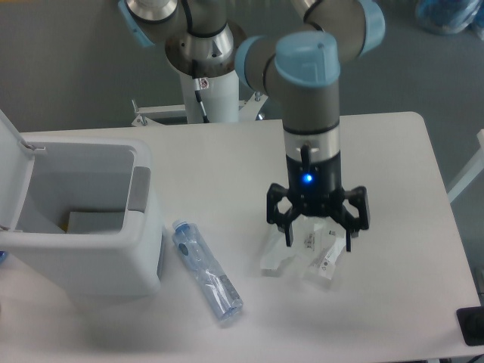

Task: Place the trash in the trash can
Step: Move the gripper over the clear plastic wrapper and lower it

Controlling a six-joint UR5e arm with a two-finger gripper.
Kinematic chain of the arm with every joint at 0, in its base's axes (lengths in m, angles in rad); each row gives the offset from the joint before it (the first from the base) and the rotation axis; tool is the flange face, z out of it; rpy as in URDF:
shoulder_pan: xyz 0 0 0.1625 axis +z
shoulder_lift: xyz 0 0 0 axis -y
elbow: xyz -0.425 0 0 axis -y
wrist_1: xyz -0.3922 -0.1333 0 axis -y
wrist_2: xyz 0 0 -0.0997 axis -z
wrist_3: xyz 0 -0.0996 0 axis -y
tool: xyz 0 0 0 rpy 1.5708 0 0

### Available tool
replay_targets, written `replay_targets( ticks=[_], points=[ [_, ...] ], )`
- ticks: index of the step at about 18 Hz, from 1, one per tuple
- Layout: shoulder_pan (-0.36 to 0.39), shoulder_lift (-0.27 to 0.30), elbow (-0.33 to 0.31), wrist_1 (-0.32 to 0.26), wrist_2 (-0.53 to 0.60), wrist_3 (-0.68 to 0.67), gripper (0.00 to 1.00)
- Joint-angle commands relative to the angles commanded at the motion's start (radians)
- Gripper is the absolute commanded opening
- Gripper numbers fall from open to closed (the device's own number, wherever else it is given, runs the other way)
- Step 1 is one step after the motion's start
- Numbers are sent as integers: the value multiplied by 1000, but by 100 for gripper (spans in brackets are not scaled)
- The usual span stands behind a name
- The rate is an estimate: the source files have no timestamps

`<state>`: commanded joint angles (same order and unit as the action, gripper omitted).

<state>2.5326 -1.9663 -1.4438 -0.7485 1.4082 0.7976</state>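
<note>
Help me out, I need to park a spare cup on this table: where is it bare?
Bare: the right side of the table, beyond the gripper, and the far strip behind the trash can. Crowded: the near middle, where the bottle lies beside the can and the wrappers sit under the open gripper.

The gripper (318,243) covers the middle of the crumpled wrappers (276,257), so contact cannot be judged. The trash can (83,274) is cut off at the left edge, its lid (13,170) only partly in frame. Label print is too small to read.
</note>
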Motion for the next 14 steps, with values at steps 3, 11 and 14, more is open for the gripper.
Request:
replay_targets(
  ticks=[3, 11, 14],
  points=[
    [5, -26, -16, 4, 5, 43, 100],
    [55, 1, -116, 0, 161, -11, 100],
    [81, 9, -164, -5, 209, -26, 100]
  ],
)
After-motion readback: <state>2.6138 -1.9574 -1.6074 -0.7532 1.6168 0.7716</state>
